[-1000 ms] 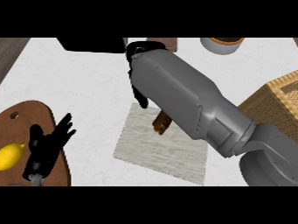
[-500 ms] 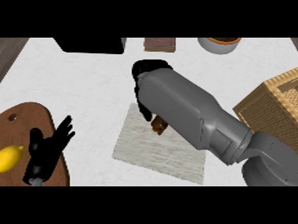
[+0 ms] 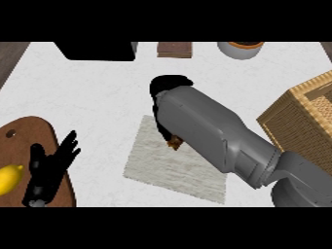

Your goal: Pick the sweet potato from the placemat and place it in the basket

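Observation:
Only a small brown end of the sweet potato shows, lying on the pale grey placemat at the counter's middle. The rest is hidden under my right forearm, which crosses the mat from the lower right. My right hand is a black shape just beyond the mat's far edge, seen from behind. The wicker basket stands at the right edge, close to the arm. My left hand rests open at the lower left, fingers up, over the wooden board.
A yellow lemon lies on the brown cutting board at the lower left. Along the back edge stand a black box, a small brown block and a grey pot.
My right hand has drawn back from the counter's far edge towards the placemat. The forearm now covers more of the sweet potato. The left hand has stayed put.

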### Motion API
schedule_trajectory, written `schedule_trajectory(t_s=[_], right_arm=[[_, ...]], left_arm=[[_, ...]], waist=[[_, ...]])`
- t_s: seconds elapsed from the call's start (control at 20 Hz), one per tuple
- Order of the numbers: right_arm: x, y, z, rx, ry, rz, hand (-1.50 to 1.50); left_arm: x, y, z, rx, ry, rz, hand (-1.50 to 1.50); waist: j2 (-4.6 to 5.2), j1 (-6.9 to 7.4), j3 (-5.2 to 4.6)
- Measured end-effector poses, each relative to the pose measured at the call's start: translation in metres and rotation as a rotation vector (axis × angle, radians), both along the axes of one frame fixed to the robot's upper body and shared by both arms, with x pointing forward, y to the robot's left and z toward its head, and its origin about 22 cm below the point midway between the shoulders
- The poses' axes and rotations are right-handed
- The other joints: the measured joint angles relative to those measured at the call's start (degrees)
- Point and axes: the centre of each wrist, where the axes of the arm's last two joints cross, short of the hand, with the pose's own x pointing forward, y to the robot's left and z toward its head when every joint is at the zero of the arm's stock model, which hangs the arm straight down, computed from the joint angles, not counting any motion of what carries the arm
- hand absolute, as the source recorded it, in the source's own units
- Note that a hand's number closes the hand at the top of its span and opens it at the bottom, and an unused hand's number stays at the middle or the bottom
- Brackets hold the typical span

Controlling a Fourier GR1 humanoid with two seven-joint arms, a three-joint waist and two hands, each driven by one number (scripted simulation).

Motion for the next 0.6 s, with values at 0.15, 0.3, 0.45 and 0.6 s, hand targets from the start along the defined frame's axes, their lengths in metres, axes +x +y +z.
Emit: schedule_trajectory(t_s=[0.15,0.3,0.45,0.6], right_arm=[[-0.005,-0.003,-0.014,-0.008,0.001,-0.004,-1.5],[-0.007,-0.009,-0.028,-0.014,-0.001,-0.005,-1.5],[-0.008,-0.009,-0.03,-0.007,-0.006,-0.005,-1.5],[-0.006,-0.013,-0.035,-0.021,-0.005,-0.019,-1.5]], left_arm=[[0.001,0.002,0.004,0.003,0.006,0.0,0.0],[0.001,0.0,0.002,0.006,0.007,0.003,0.0],[0.0,0.0,0.0,0.004,0.0,0.002,0.0],[0.001,-0.002,0.003,0.001,-0.003,-0.006,0.0]], waist=[[0.04,0.07,-0.06],[0.07,-0.06,0.01],[0.04,-0.04,0.07],[0.16,0.32,0.0]])
